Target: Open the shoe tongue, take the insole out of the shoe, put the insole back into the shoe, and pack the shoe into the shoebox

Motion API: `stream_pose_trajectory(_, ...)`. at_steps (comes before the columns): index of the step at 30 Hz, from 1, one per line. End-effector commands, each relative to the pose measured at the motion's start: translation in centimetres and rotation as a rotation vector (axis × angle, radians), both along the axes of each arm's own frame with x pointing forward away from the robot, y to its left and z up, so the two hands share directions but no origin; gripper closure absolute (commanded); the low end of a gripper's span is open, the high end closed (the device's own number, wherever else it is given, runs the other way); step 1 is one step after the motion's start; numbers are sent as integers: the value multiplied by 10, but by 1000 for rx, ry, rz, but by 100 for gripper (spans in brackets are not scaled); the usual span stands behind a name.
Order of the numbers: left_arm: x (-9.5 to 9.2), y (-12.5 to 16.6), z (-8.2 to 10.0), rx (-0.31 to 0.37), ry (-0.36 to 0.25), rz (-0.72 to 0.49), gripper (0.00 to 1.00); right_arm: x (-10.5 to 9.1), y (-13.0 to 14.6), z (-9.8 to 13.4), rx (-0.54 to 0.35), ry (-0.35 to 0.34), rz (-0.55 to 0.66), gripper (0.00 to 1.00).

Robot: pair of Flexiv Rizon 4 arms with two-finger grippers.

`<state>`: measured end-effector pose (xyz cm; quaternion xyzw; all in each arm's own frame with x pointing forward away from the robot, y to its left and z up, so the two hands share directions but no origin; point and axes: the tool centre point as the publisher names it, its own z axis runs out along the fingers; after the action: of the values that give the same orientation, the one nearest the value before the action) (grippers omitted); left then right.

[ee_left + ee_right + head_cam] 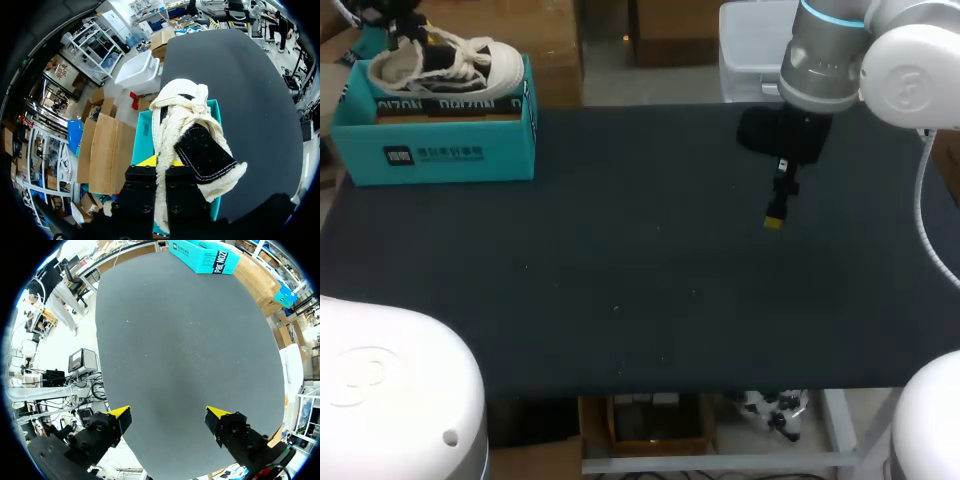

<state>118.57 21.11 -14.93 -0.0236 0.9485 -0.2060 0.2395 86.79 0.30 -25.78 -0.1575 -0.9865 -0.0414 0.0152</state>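
shoe (176,114) is held lengthwise above the shoebox (142,141), heel rim pinched by left tool (160,161); right tool (167,417) wide open, empty.

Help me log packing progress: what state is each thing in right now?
shoebox: open, no lid on it.
shoe: held above the box.
left gripper: shut on the shoe's near end.
right gripper: open, empty, above the table.

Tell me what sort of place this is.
Probably a robot test bench: a dark table, the right arm hanging over it, and a shoe held at a teal shoebox by the left gripper.
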Motion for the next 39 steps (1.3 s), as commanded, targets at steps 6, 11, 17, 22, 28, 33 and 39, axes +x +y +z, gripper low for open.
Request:
stream_pose_trajectory(6, 46, 27, -57, 5, 114, -43, 100, 0, 0, 1, -3, 1, -1, 0)
stream_pose_trajectory(11, 48, 33, -87, 9, 158, -57, 100, 0, 0, 1, -3, 1, -1, 0)
stream_pose_trajectory(17, 53, 27, -125, 4, 228, -63, 100, 0, 0, 1, -3, 1, -1, 0)
stream_pose_trajectory(22, 54, 20, -144, 5, 258, -64, 94, 0, 0, 1, -3, 1, -1, 0)
stream_pose_trajectory(28, 52, 15, -140, 4, 265, -54, 0, 0, 0, 1, -3, 1, -1, 0)
stream_pose_trajectory(33, 42, 7, -121, 3, 233, -57, 0, 0, 0, 1, -3, 1, -1, 0)
stream_pose_trajectory(39, 17, -18, -73, 41, 165, -49, 0, 0, 0, 1, -3, 1, -1, 0)
